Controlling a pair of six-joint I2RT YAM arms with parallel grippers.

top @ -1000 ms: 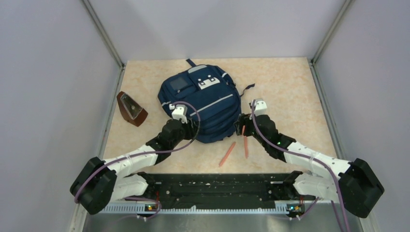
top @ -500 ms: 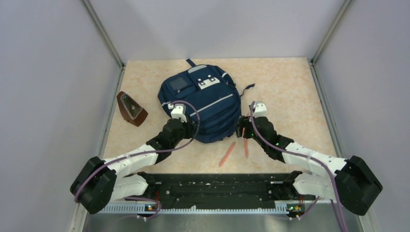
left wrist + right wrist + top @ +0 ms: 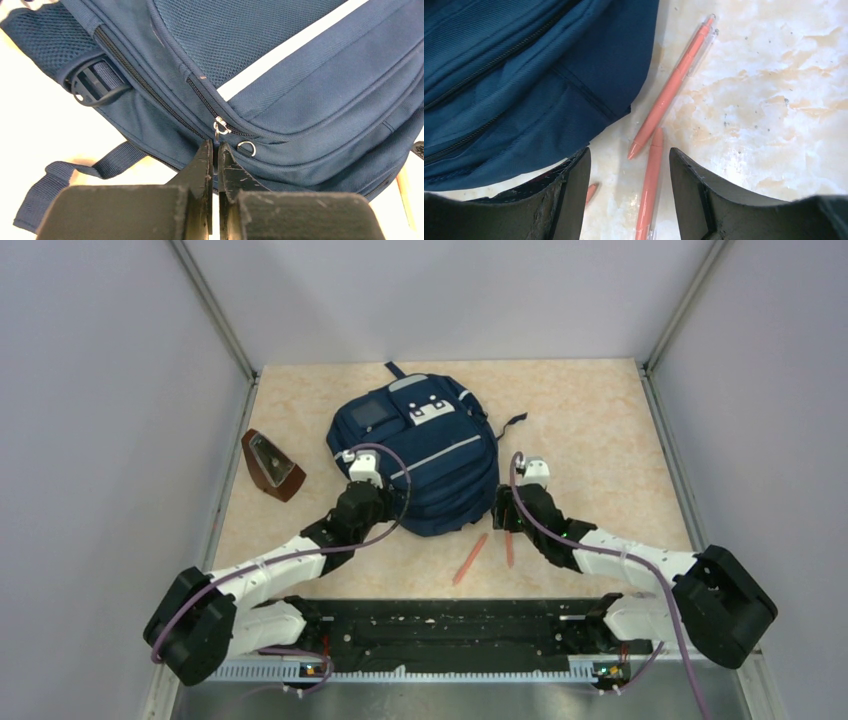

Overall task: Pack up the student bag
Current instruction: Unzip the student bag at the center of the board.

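Note:
The student bag (image 3: 415,455) is a navy backpack lying flat at the middle of the table. At its near left edge, my left gripper (image 3: 378,504) is shut on the blue zip pull (image 3: 216,148) just below the silver slider (image 3: 220,127). My right gripper (image 3: 504,520) is open, low over the table by the bag's near right corner (image 3: 524,90). One orange pen (image 3: 651,185) lies between its fingers without being gripped. A second orange pen (image 3: 674,85) lies just beyond, and the tip of a third (image 3: 591,192) shows beside the left finger.
A brown wedge-shaped case (image 3: 272,465) lies near the left wall. Two orange pens (image 3: 468,558) (image 3: 509,545) lie in front of the bag. A dark strap (image 3: 60,180) trails from the bag's left side. Grey walls enclose the table on three sides.
My left gripper has shut on the zip pull. The right gripper has slid down toward the pens and its jaws have narrowed slightly.

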